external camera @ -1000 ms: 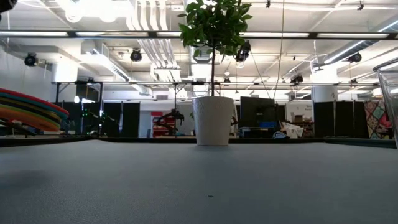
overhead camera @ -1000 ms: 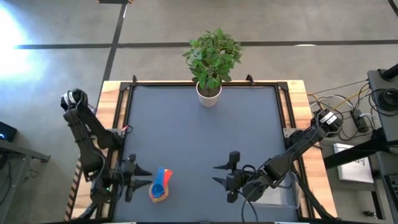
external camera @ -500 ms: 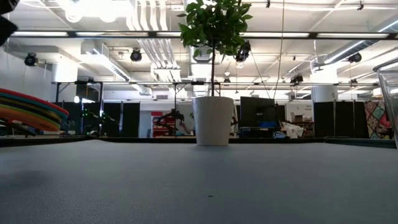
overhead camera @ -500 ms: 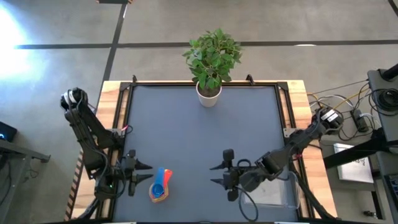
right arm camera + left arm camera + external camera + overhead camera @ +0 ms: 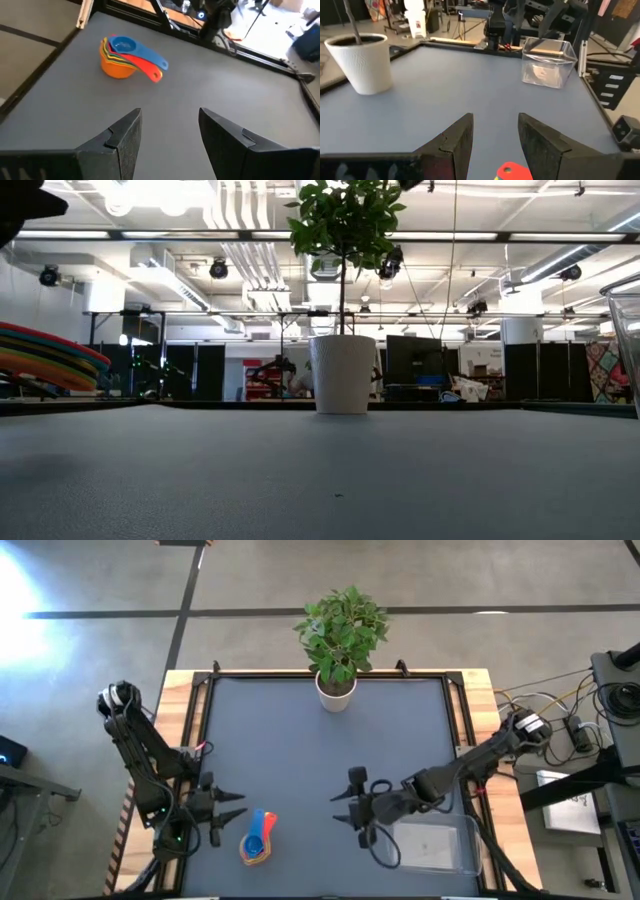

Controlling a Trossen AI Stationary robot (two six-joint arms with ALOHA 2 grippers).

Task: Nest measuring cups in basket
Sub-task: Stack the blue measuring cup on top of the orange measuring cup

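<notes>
i see the measuring cups [image 5: 257, 839] nested in one stack near the table's front left, only the blue, red, yellow and orange ones distinguishable. the left gripper [image 5: 238, 810] just beside them and the right gripper [image 5: 340, 810] at centre both stand open and empty. the basket [image 5: 428, 846] sits front right, partly covered by the right arm; i can read no labels.

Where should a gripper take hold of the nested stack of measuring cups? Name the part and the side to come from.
Grip the fanned handles, probably from above: they jut flat out of the nested stack of measuring cups, thin enough for two fingers, while the round orange bowl is wider. The open right gripper already faces the stack across the table; the open left gripper sits beside it.
</notes>
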